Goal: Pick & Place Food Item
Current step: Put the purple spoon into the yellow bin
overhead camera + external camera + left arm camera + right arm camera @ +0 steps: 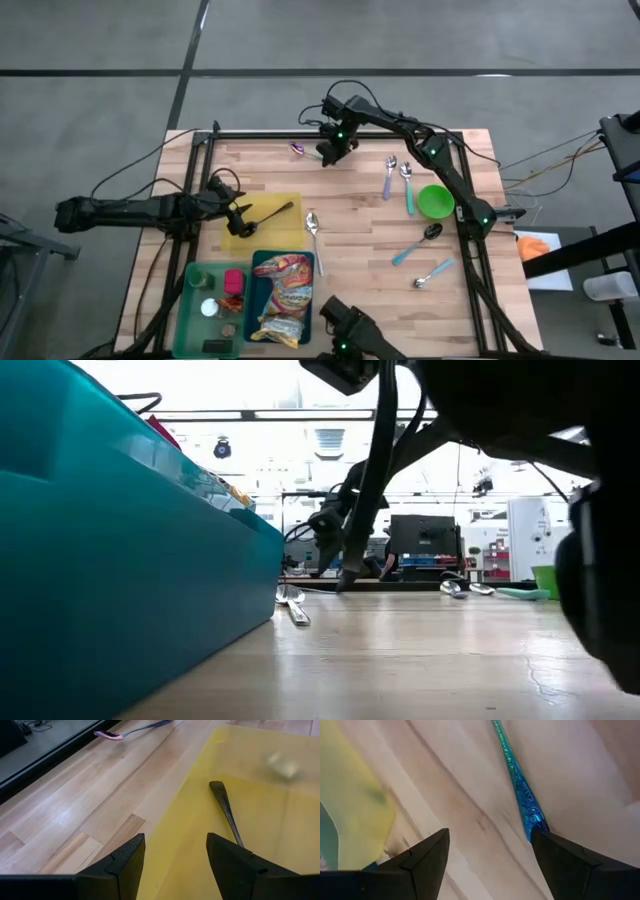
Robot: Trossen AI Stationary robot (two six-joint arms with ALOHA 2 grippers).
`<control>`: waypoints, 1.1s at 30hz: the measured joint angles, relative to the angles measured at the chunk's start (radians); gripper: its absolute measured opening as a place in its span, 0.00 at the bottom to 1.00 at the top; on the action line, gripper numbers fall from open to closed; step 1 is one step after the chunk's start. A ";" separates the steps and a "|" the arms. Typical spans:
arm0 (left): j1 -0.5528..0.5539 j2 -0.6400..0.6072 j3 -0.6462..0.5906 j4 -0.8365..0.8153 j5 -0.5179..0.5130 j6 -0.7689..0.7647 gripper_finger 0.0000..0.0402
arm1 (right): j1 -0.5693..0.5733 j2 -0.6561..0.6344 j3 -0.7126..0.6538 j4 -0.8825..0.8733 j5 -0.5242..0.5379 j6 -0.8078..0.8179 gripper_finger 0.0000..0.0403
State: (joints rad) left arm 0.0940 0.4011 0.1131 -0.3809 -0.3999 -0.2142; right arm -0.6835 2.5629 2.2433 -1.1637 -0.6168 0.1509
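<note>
Your likeliest food item is the bright red-and-yellow printed snack bag [283,295]. It lies flat in the teal plastic bin [253,300] at the near edge of the wooden worktop [360,230], and neither arm is near it.

Your right claw [333,150] is at the far edge of the worktop with its fingers wide apart. They straddle the handle of a blue-purple iridescent metal spoon [520,785] without closing on it. That is cutlery, not food.

Your left claw [240,218] hangs over the edge of the flat yellow tray [285,235]. Its fingers are apart and empty, and a dark slim utensil [225,805] lies in the tray just ahead of them.

Expect the bag to be light, puffy and crinkly. Its film is probably slick and will give under pressure, and whatever is inside may crush. Pinch it at a crimped end seam, where the film is doubled and flat, rather than across the belly. Lift it straight up so that it clears the bin wall.
</note>
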 joint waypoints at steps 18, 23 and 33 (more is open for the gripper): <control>0.000 0.000 0.000 -0.001 0.001 0.000 0.53 | 0.090 -0.008 -0.003 -0.154 0.146 -0.040 0.70; 0.000 0.000 0.000 -0.001 0.001 0.000 0.53 | 0.093 -0.011 -0.004 -0.188 0.171 -0.018 0.70; 0.000 0.000 0.000 -0.001 0.001 0.000 0.53 | 0.133 -0.012 -0.023 -0.314 0.187 -0.011 0.70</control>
State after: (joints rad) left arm 0.0937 0.4011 0.1127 -0.3817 -0.3992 -0.2146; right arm -0.5505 2.5507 2.2202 -1.4779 -0.4301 0.1397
